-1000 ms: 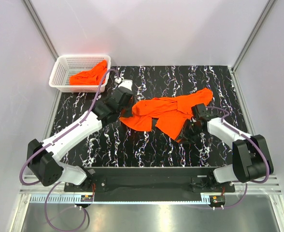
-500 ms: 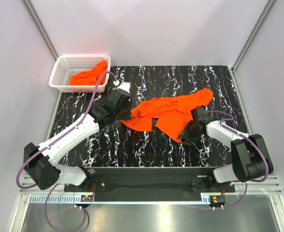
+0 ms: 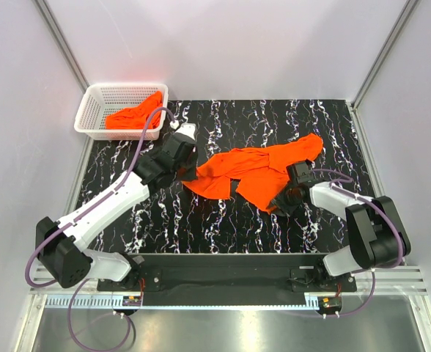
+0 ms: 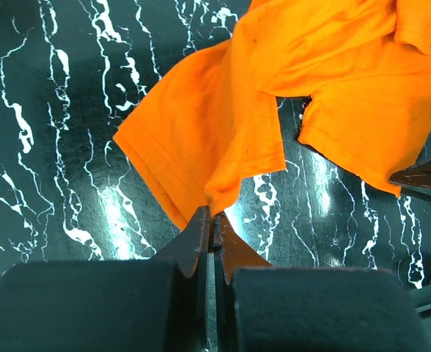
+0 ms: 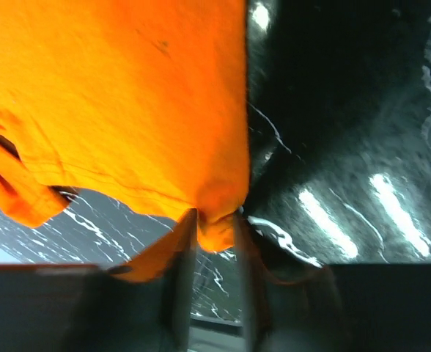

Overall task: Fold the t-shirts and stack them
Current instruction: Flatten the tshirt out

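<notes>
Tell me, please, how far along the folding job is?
Nothing looks folded or stacked yet. In hand: one crumpled t-shirt, pinched by the left gripper at a corner, with the right gripper closing at its hem. Remaining: folding it, plus the second t-shirt in the basket.

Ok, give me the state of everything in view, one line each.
shirt on the table, crumpled, pinched at one edge
shirt in the basket, bunched up
basket, upright, holding one shirt
left gripper, shut on an edge of the shirt on the table
right gripper, closing on an edge of the shirt on the table
</notes>
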Controlling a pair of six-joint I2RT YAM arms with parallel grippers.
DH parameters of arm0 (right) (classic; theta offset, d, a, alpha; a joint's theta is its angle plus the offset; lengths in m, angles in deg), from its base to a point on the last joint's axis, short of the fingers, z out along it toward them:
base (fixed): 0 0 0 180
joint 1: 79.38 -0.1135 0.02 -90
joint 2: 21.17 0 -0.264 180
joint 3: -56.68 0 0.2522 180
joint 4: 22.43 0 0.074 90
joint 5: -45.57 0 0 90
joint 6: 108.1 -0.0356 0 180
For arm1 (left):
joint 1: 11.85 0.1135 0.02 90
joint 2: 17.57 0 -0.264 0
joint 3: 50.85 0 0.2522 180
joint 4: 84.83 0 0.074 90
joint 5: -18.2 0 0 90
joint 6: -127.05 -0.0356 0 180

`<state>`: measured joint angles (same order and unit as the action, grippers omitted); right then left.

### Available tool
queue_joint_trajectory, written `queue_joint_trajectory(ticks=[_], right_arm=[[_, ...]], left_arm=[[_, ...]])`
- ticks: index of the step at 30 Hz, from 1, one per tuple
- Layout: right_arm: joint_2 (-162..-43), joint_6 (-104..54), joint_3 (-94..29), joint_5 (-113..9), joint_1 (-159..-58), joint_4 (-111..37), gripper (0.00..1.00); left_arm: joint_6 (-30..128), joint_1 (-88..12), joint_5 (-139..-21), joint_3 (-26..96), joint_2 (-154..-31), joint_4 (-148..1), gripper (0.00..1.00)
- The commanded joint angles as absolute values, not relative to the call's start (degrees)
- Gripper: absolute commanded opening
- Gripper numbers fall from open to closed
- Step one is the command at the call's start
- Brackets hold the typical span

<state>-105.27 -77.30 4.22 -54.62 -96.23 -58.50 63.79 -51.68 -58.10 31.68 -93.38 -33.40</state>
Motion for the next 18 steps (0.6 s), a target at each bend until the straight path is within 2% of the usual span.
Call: queue_joint_trajectory(ticks=[1, 4, 9, 13, 18], right_arm=[[-107.83, -79.01, 4.16, -52.95, -96.70, -56.06, 0.26], [-105.56, -77.52, 3.11, -51.29, -96.70, -56.41, 0.00], [-97.30, -72.77, -3.38, -44.79, -95.47, -69.13, 0.00], [-85.90, -68.73, -7.16, -39.78, -93.02, -81.08, 0.00], [-75.50, -65.39, -12.08, -35.73, -88.62, -94.89, 0.00]], left_arm=[[62.62, -50.96, -59.05, 33.84, -92.72, -34.59, 0.00], [62.45, -50.52, -59.05, 33.58, -92.37, -34.51, 0.00], [62.62, -50.08, -58.88, 32.08, -91.40, -34.51, 0.00], [63.85, -50.08, -61.85, 29.10, -90.09, -34.51, 0.00], [68.15, -50.26, -66.25, 20.14, -86.05, -34.86, 0.00]])
